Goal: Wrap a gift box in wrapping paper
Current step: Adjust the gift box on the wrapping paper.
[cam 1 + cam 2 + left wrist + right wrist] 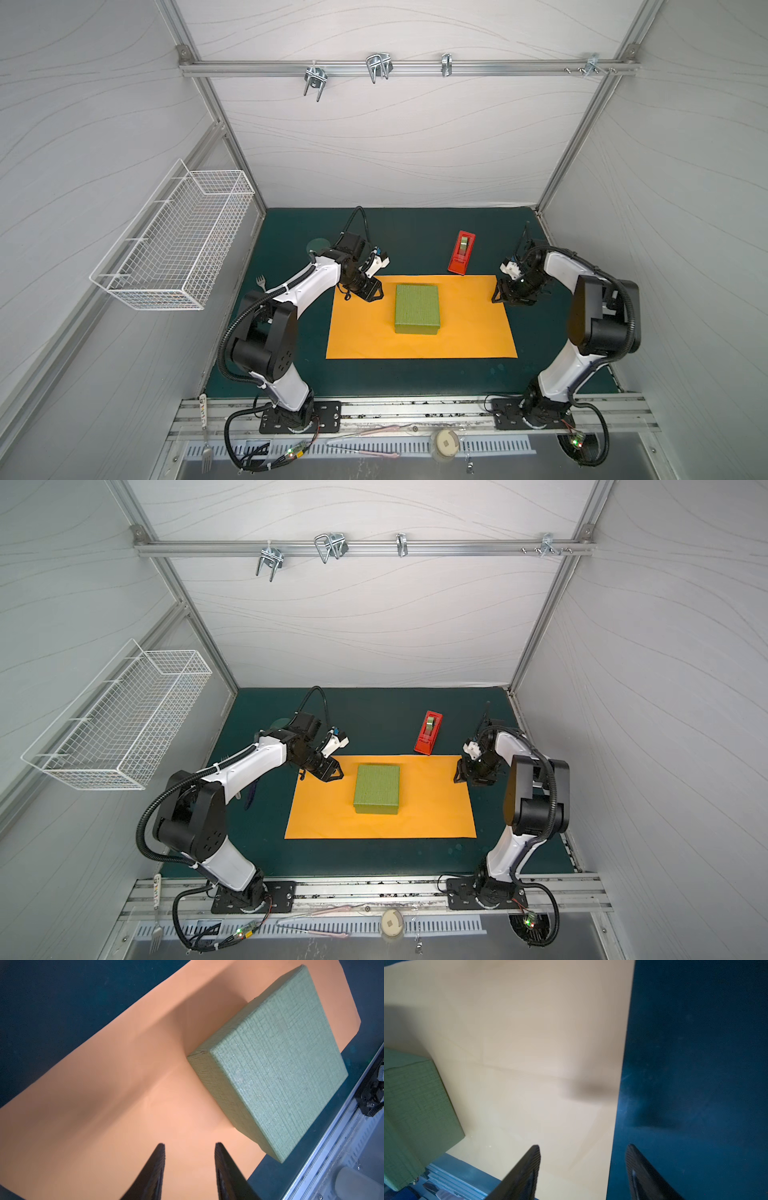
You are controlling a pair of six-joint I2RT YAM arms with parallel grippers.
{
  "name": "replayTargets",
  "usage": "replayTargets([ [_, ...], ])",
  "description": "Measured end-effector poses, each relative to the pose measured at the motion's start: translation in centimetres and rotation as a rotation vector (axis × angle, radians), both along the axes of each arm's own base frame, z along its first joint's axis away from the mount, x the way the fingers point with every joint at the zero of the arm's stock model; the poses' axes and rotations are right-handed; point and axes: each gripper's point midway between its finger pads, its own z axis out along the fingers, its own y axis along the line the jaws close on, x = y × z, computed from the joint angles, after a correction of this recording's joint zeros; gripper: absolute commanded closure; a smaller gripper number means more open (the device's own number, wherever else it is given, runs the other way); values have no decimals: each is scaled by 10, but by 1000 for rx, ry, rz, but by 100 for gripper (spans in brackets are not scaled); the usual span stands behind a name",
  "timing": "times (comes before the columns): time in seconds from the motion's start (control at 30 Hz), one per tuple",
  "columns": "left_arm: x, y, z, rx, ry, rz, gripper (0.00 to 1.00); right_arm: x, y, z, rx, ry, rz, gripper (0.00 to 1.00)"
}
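The yellow-green gift box sits on the middle of the orange wrapping paper, which lies flat on the dark green mat in both top views. My left gripper hovers open over the paper's far left part, a short way from the gift box, with nothing between its fingers. My right gripper hangs open above the paper's far right edge; one fingertip is over the wrapping paper, one over the mat. The gift box shows in the right wrist view.
A red tape dispenser lies on the mat just beyond the paper's far edge. A white wire basket hangs on the left wall. A fork lies by the left arm. Metal rails run along the front.
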Motion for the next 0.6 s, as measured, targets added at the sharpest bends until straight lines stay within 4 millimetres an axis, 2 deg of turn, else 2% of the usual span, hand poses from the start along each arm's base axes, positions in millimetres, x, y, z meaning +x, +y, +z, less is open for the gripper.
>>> replayTargets([
  [0.37,-6,-1,-7,-6,21,-7,59,-3,2,-14,18,57,-34,37],
  [0.5,-13,-3,-23,12,61,-30,62,-2,3,-15,26,55,-35,37],
  [0.6,-26,-8,-36,28,100,-60,63,-1,3,-15,28,53,-35,37],
])
